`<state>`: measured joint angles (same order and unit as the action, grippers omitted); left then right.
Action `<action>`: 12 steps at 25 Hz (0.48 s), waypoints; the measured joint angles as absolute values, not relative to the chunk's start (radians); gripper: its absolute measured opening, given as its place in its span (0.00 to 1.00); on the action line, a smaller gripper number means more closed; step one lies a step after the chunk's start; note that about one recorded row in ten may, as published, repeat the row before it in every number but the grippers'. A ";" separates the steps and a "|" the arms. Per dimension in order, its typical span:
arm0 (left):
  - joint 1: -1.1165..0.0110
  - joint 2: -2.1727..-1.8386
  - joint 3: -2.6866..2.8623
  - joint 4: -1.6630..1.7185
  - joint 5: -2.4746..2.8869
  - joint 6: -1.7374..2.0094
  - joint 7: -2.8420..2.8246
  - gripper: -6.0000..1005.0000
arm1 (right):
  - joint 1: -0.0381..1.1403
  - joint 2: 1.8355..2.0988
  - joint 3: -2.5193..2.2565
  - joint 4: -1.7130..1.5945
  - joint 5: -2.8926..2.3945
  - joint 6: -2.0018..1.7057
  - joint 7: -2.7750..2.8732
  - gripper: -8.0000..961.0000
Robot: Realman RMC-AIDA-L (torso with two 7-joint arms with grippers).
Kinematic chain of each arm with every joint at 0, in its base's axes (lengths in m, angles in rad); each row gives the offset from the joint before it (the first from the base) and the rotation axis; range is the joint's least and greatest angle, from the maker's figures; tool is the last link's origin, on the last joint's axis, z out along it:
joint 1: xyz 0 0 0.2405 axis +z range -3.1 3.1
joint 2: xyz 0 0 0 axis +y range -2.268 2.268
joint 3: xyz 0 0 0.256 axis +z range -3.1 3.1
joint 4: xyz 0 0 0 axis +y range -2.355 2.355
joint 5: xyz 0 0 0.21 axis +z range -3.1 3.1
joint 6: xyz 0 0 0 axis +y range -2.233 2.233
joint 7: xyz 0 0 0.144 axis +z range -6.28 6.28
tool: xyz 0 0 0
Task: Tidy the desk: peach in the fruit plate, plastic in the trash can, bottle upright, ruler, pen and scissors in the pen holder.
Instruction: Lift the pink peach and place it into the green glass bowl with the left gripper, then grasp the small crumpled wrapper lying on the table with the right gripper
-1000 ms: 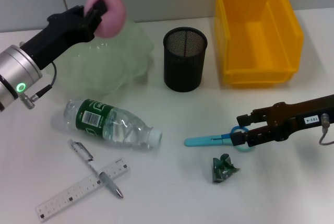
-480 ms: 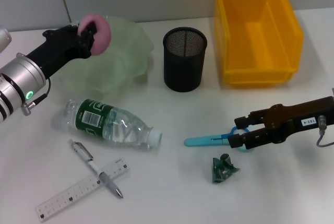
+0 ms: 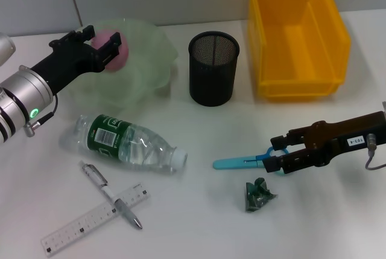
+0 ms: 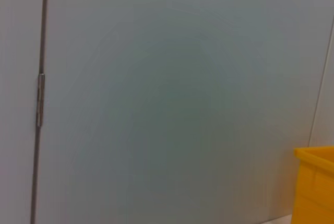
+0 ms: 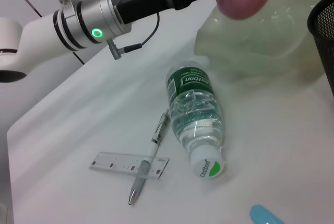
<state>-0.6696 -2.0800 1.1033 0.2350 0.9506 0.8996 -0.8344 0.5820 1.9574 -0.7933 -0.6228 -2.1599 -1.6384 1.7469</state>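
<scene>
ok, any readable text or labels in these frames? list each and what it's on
Green label on the clear plastic bottle lying on its side: white print, too blurred to read.
Bottle's white cap: green mark, unreadable.
Small white tag on the right arm: dark characters, too small to read.
Clear plastic ruler: tick marks only, numbers illegible.
Nothing else carries text.

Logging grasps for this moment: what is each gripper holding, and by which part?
The left gripper has open fingers around the peach in the fruit plate. The right gripper sits at the scissors handle loop; whether it grips them cannot be told.
</scene>
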 joint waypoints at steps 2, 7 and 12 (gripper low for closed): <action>-0.670 -2.080 1.103 0.235 0.951 0.900 -0.835 0.45 | 0.582 1.957 -0.793 -0.623 -2.161 -1.638 1.747 0.76; -0.669 -2.080 1.103 0.235 0.951 0.904 -0.838 0.65 | 0.582 1.957 -0.793 -0.623 -2.165 -1.638 1.749 0.76; -0.666 -2.080 1.104 0.238 0.951 0.911 -0.841 0.79 | 0.582 1.957 -0.793 -0.623 -2.166 -1.637 1.749 0.75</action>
<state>-0.6656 -2.0800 1.1039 0.2379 0.9512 0.9107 -0.8411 0.5815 1.9574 -0.7930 -0.6228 -2.1660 -1.6371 1.7487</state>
